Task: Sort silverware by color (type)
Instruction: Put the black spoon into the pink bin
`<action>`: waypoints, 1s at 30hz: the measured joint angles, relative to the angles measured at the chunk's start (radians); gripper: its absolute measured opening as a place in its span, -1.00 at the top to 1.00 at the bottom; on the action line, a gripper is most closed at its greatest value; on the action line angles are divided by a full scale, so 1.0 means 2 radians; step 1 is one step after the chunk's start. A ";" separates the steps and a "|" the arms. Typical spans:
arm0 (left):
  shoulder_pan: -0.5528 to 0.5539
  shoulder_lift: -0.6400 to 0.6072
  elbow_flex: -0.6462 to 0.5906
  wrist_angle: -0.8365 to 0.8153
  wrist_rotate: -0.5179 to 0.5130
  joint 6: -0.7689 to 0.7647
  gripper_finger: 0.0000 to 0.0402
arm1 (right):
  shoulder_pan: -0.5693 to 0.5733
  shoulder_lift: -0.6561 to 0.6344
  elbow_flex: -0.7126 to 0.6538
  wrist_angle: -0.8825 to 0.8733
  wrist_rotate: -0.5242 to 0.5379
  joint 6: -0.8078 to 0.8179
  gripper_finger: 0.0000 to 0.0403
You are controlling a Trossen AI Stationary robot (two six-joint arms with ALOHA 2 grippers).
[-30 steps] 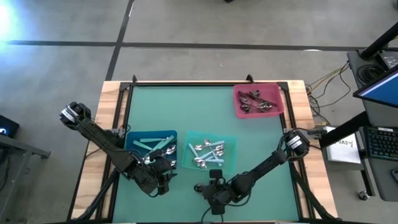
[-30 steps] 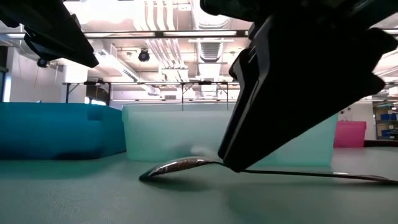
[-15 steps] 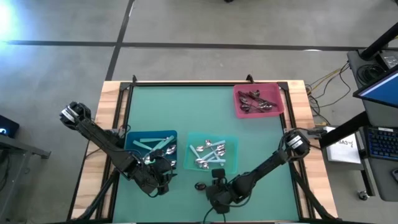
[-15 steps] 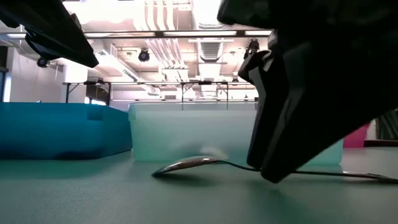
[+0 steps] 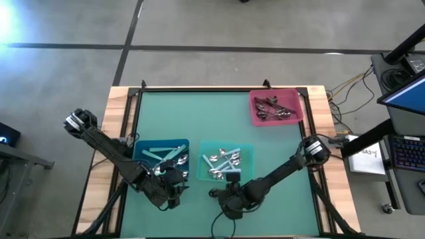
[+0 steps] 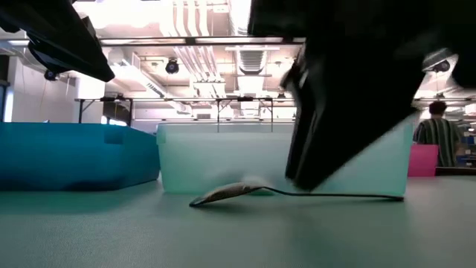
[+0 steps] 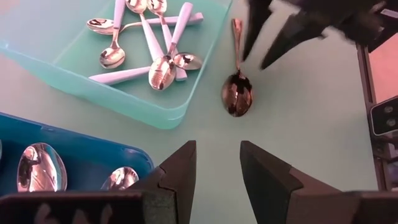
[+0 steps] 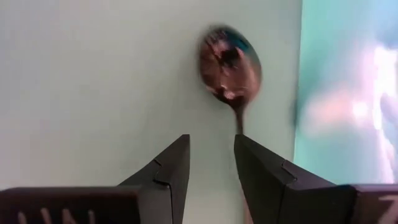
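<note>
One loose spoon [image 7: 237, 93] is lying flat on the green worktop [image 5: 199, 119], just beside the teal bin [image 5: 247, 151] at the near edge. It looks darkish and shiny, and I can't say for sure whether it's an all-silver one or a dark one. The right pincer [image 8: 211, 165] is right over its handle, fingers slightly apart with nothing in them, handle running into the gap. The left pincer [image 7: 216, 165] hangs by the blue bin [image 5: 139, 147], also parted and empty.

My take on handling: it's a small stiff metal spoon, light, and slick. Because it lies so flat on the mat, there's barely anything to get under. I'd go for the thin handle partway along, not the rounded bowl, which would probably squirt out of the fingers. Pinching too near the end might tip it. The pink bin [image 5: 254, 101] at the far right has dark ones in it.
</note>
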 joint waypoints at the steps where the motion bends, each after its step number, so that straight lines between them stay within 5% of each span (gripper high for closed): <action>1: 0.000 0.000 0.000 0.000 0.001 0.000 0.46 | 0.003 -0.003 0.006 -0.005 0.000 0.000 0.41; 14: 0.000 0.000 0.000 0.000 0.001 0.002 0.46 | 0.048 -0.027 0.054 -0.004 -0.054 0.041 0.41; 30: 0.000 0.000 0.000 -0.001 0.010 0.003 0.46 | 0.014 0.017 0.048 -0.016 -0.026 0.023 0.41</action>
